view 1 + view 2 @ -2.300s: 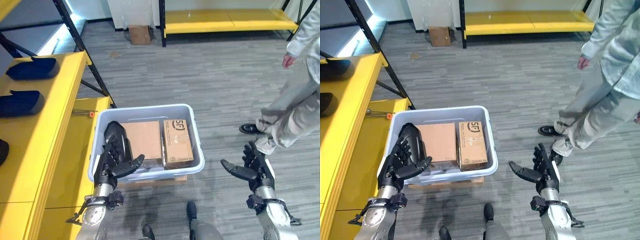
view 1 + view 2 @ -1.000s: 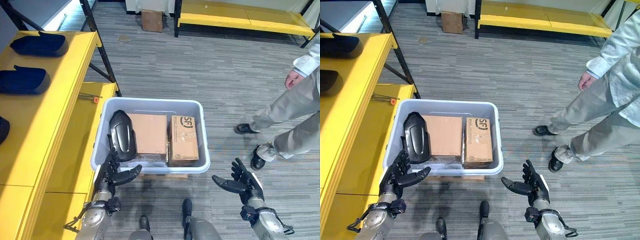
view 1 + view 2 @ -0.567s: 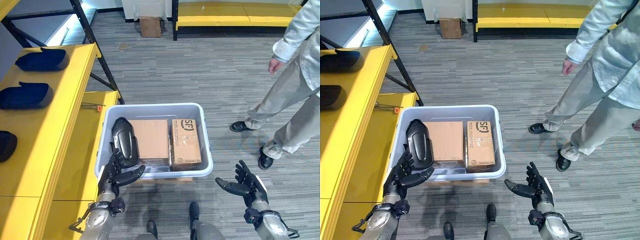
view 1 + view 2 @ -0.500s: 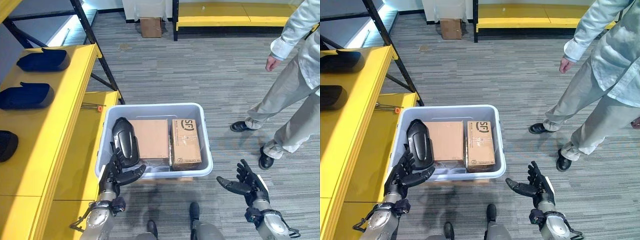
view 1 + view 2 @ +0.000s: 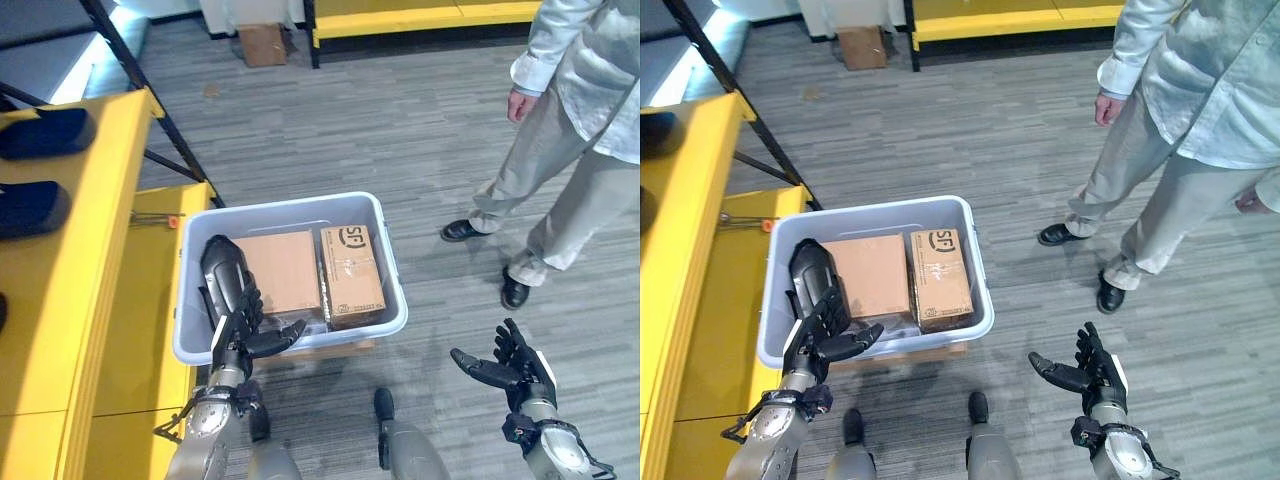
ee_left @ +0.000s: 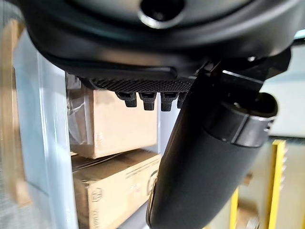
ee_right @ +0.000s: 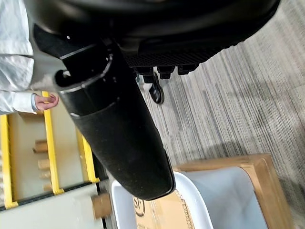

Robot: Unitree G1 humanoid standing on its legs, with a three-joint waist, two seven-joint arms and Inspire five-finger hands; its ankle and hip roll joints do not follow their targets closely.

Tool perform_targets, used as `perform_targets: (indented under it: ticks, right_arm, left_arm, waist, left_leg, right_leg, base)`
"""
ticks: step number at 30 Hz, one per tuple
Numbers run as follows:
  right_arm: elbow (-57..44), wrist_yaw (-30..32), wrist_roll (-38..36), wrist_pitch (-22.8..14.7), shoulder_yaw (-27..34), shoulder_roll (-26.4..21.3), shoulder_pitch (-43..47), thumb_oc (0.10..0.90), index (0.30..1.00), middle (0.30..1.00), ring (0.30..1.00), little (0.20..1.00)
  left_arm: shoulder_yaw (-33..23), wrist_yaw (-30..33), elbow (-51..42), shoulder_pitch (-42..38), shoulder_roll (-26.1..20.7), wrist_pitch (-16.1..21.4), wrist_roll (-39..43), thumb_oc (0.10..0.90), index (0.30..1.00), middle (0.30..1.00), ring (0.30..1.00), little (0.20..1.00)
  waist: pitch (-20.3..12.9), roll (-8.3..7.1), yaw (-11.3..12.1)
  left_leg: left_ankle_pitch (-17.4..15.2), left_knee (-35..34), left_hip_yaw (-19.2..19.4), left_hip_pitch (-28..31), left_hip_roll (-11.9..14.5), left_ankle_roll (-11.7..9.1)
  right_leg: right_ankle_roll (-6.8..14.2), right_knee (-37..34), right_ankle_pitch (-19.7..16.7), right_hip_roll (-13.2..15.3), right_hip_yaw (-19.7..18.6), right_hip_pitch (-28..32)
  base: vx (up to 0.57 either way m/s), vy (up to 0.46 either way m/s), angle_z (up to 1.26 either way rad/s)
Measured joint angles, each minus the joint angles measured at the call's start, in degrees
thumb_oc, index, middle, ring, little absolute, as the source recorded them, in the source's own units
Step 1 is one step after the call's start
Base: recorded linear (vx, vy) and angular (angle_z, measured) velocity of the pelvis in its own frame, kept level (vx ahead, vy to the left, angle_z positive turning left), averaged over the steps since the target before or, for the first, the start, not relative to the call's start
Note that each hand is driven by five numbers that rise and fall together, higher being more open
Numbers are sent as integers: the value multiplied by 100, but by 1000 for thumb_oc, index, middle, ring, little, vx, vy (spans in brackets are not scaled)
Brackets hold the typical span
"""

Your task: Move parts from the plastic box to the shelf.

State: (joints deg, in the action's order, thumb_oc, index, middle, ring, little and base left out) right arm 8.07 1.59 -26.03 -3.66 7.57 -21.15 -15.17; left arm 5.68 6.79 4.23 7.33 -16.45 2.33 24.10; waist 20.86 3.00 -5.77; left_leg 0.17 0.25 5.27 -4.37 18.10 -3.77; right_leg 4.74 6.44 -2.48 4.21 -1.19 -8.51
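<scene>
My left hand point(image 5: 238, 330), fingers spread and empty, hovers at the pale plastic box point(image 5: 385, 262); its glossy black moulded part point(image 5: 222, 270) awaits lifting.

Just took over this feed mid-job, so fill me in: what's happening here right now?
The left hand is open at the near left corner of the plastic box, by the black part inside, not gripping it. Two cardboard boxes lie beside that part. The right hand is open over the floor, holding nothing. Dark parts lie on the yellow shelf to the left. A person stands to the right of the box.
</scene>
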Motion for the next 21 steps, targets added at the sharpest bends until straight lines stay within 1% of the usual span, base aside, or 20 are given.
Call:
perform_targets:
  ticks: [1,2,3,4,5,6,7,9,13,15,19,21]
  right_arm:
    - [-54,19,-10,-3,-60,200,-23,900,1000,1000,1000,1000]
    - [-68,4,-10,-2,-96,272,-123,900,1000,1000,1000,1000]
    - [-67,4,-10,3,-180,267,-186,900,1000,1000,1000,1000]
    - [-64,-4,-7,9,-215,344,-226,900,1000,1000,1000,1000]
    - [-94,-22,1,18,-232,390,-178,900,1000,1000,1000,1000]
    - [-117,-30,5,10,-209,397,-111,900,1000,1000,1000,1000]
    - [-114,-20,5,8,-216,378,-54,900,1000,1000,1000,1000]
    - [-115,38,12,10,-216,368,2,900,1000,1000,1000,1000]
    - [-196,33,131,11,-233,335,135,900,1000,1000,1000,1000]
    - [-254,48,177,11,-223,239,208,900,1000,1000,1000,1000]
    - [-568,113,614,6,-154,-294,307,900,1000,1000,1000,1000]
    - [-734,154,896,26,-143,-697,402,900,1000,1000,1000,1000]
  left_arm:
    - [-39,17,5,-9,-83,-1,3,900,1000,1000,1000,1000]
    - [-39,15,-6,11,-125,0,2,900,1000,1000,1000,1000]
    - [-52,20,-61,49,-160,1,2,900,1000,1000,1000,1000]
    - [-73,12,-83,114,-247,2,3,900,1000,1000,1000,1000]
    - [-186,20,-107,217,-310,8,3,900,1000,1000,1000,1000]
    - [-269,49,-144,243,-309,9,6,900,1000,1000,1000,1000]
    - [-297,63,-148,248,-296,21,12,900,1000,1000,1000,1000]
    - [-302,136,-191,163,-304,21,30,900,1000,1000,1000,1000]
    - [-310,166,-295,-4,-309,52,30,900,1000,1000,1000,1000]
    - [-308,165,-355,-29,-306,65,29,900,1000,1000,1000,1000]
    - [-307,160,-530,0,-281,65,29,900,1000,1000,1000,1000]
    - [-351,161,-632,12,-297,63,28,900,1000,1000,1000,1000]
  waist:
    - [40,-20,76]
    - [19,-85,67]
    - [3,-115,55]
    - [-4,-129,53]
    - [-25,-77,59]
    - [-13,-86,23]
    - [-14,-88,58]
    - [-21,-116,34]
    - [-18,-137,136]
    - [-19,-136,111]
    - [-20,-168,168]
    - [-13,-198,204]
  left_leg:
    - [180,24,283,1,-75,-92]
    - [241,-21,325,54,-163,-159]
    - [358,-103,373,109,-243,-228]
    - [420,-100,472,165,-369,-304]
    - [402,-49,569,138,-470,-314]
    - [385,-31,679,119,-563,-341]
    - [387,-4,692,100,-603,-350]
    - [335,17,721,66,-729,-345]
    - [272,41,765,13,-741,-327]
    - [270,47,733,-56,-728,-326]
    - [274,71,615,-224,-710,-332]
    - [284,95,504,-326,-714,-347]
  right_leg:
    - [87,220,212,97,-106,-145]
    - [83,293,297,201,-106,-158]
    - [80,406,317,290,-112,-208]
    - [280,307,306,472,-151,-145]
    - [374,-9,197,592,-268,-72]
    - [451,-199,48,660,-276,1]
    - [495,-272,-38,726,-236,24]
    - [588,-702,-227,866,-236,202]
    - [603,-1044,-329,895,-157,335]
    - [599,-1110,-346,881,-110,336]
    - [599,-1132,-358,852,55,314]
    - [600,-1133,-357,871,188,304]
  base:
    - [144,336,-46]
    - [182,326,-25]
    - [253,433,17]
    - [227,470,-3]
    - [187,457,-11]
    - [78,254,-20]
    - [47,149,-7]
    - [66,212,2]
    - [36,132,0]
    - [23,33,11]
    - [26,12,19]
    - [21,-4,28]
